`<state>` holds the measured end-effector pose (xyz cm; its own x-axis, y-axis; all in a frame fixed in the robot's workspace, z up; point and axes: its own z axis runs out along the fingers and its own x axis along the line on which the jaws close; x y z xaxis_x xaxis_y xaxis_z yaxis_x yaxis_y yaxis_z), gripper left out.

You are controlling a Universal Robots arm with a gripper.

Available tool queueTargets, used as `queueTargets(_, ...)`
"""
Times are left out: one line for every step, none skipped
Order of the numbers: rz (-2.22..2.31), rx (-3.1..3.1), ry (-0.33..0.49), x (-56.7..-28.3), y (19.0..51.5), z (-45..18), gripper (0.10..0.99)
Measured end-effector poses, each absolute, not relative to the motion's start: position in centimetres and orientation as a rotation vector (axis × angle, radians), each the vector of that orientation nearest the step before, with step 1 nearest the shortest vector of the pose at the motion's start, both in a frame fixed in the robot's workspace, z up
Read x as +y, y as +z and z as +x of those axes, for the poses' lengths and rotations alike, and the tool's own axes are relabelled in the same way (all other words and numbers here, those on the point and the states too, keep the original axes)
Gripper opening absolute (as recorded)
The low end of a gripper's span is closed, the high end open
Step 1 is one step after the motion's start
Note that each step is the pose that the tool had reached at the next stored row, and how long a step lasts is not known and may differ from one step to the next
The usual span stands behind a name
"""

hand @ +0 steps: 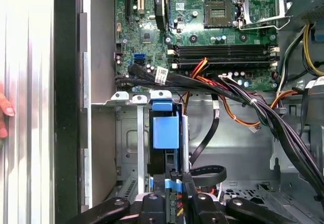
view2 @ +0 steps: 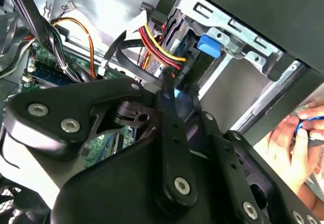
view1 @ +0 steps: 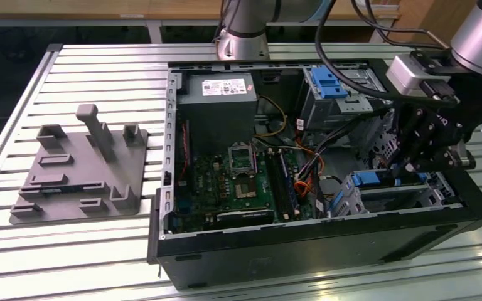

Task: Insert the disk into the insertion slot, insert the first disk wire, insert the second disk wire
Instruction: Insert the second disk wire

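Observation:
The disk (view1: 365,179), with its blue carrier tab (hand: 165,127), sits on edge inside the insertion slot (view1: 391,199), a grey metal cage (hand: 126,133) at the case corner nearest the exterior view's lower right. My gripper (view1: 404,169) reaches down into the case at the disk's end. In both wrist views its fingers (hand: 185,188) are drawn close together around a connector with red, yellow and black wires (view2: 159,49), right against the disk's edge by the blue tab (view2: 208,44). The gripper (view2: 169,84) hides the connector's seat.
The open case holds a motherboard (view1: 241,182), a grey power supply (view1: 218,100) and a taller bay with a blue latch (view1: 329,84). A black cable bundle (hand: 243,102) crosses above the cage. A grey fixture plate (view1: 73,169) lies outside. A person's hand (view2: 293,138) is beside the case.

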<state>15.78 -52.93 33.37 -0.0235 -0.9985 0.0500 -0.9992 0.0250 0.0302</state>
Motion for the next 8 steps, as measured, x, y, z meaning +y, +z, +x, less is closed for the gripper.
queueTargets(2.155, -2.208, 0.022, -52.9, 33.6, 15.8, 0.275)
queueTargets(2.156, -2.209, 0.024, -52.9, 33.9, 15.7, 0.275)
queueTargets(2.157, -2.210, 0.026, -52.9, 34.2, 15.7, 0.275)
queueTargets(2.157, -2.211, 0.027, -52.9, 34.6, 15.7, 0.275)
queueTargets(2.157, -2.212, 0.028, -52.9, 35.0, 15.7, 0.275)
queueTargets(2.157, -2.212, 0.029, -52.9, 35.4, 15.7, 0.275)
queueTargets(2.157, -2.213, 0.030, -52.9, 35.8, 15.7, 0.275)
queueTargets(2.158, -2.213, 0.030, -52.9, 36.3, 15.7, 0.275)
